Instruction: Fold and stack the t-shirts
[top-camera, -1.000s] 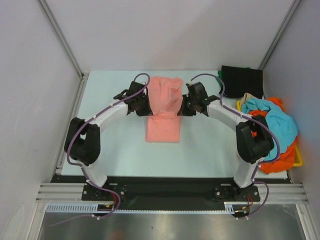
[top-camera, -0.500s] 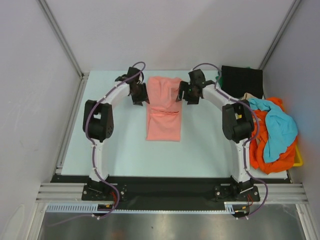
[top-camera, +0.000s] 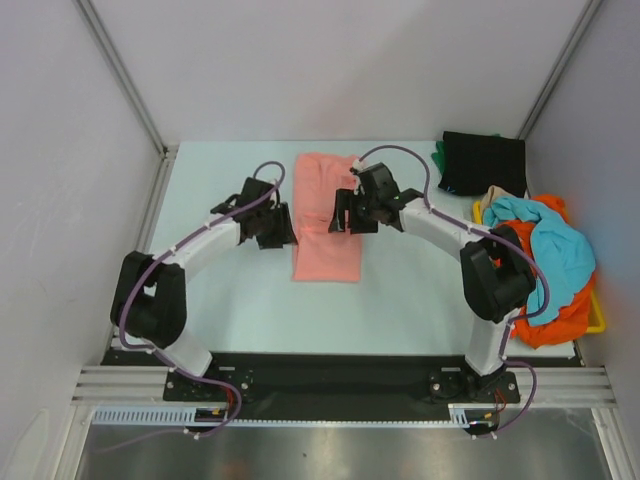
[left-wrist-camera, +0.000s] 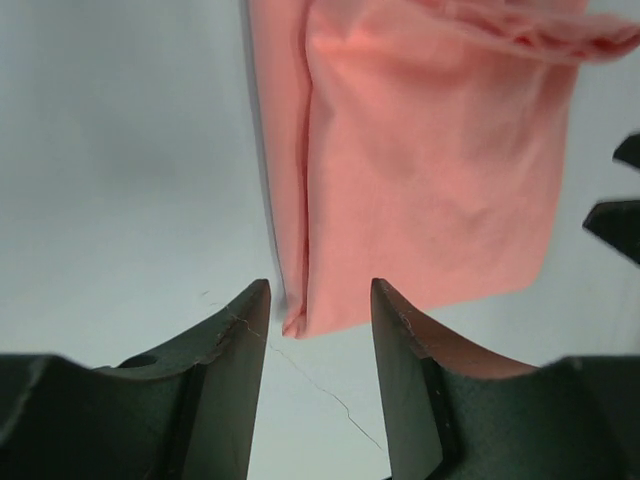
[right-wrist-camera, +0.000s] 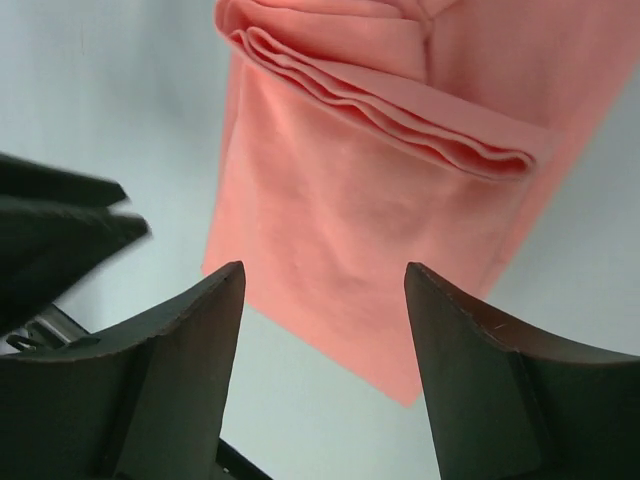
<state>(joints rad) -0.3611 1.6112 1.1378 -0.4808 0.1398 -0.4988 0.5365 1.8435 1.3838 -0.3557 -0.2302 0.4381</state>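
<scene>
**Pink shirt** (top-camera: 328, 220): is lying flat mid-table as a long, narrow folded strip, running from near the far edge toward the arms. Its long sides are lying straight and its near hem square. A layered fold is crossing it partway along, showing in the right wrist view as stacked, rippled edges. One long side is carrying a lengthwise crease over a tucked-under flap.

**Left gripper** (left-wrist-camera: 318, 300): is hovering just beside the strip's left side, fingers parted and holding nothing. In its own view a corner of the strip is showing in the gap between the fingertips.

**Right gripper** (right-wrist-camera: 325, 280): is hanging over the strip's right side near the fold, spread wide and empty.

**Table** (top-camera: 230, 300): pale surface. Bare room is lying open left of the strip, in front of its near hem, and between it and the right-hand pile.

**Black shirt** (top-camera: 485, 162): is sitting folded at the far right corner, with a green shirt (top-camera: 440, 155) peeking out at its left edge.

**Pile, right edge**: a turquoise shirt (top-camera: 555, 250), an orange shirt (top-camera: 545, 310) and a beige shirt (top-camera: 488, 200) are lying heaped and crumpled, spilling over a yellow tray (top-camera: 596, 318).

**Walls** (top-camera: 60, 150): plain panels are closing in the left, far and right sides.
</scene>
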